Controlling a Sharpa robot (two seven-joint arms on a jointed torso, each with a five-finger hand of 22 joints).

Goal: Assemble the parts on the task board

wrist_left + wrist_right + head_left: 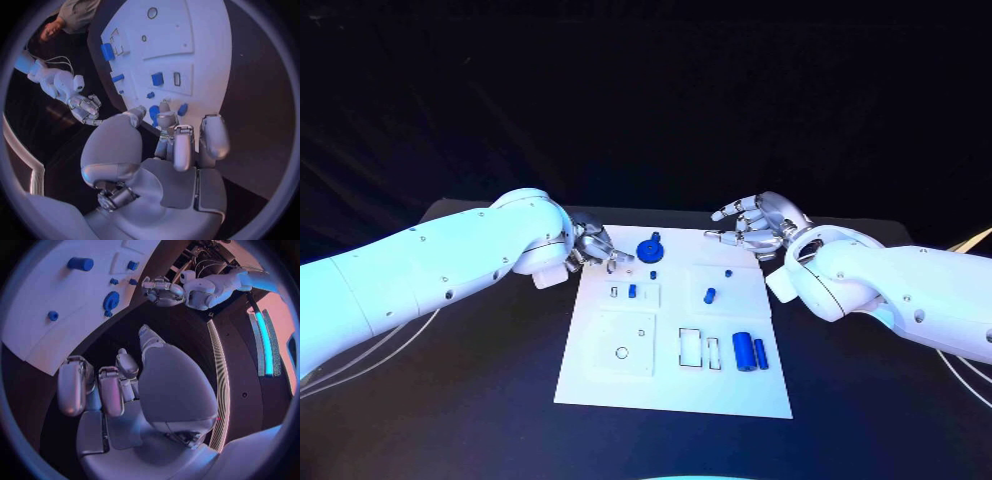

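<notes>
left arm [430, 265] comes in over the black table [473, 400], white casing, cables trailing off it near the table's left edge. left hand [596, 248] sits at the board's far-left corner, fingers curled together over the board edge; wrist view shows the fingertips [165, 107] just by the blue parts on the board, not gripping any, but i cannot tell if they touch one.

board [668, 385] is a white plate, mid table, long side running away from the robot. on it, left to right: small ring outline [622, 352] on the near-left raised panel, small blue block [632, 291] in a slot further back, round blue gear [651, 248] at the far end with a small peg [653, 274] just nearer, blue oval piece [710, 295] right of centre, then two blue cylinders [751, 353] lying side by side near the right edge, next to rectangular slots [691, 346].

right hand [754, 226] is off the board past its far-right corner, over bare table, fingers spread and slightly curled, holding nothing; wrist view agrees [119, 385]. right arm [891, 290] is well clear of the parts.

room behind the table is dark, black backdrop. right wrist view shows a teal light strip [265, 340] off to one side.
</notes>
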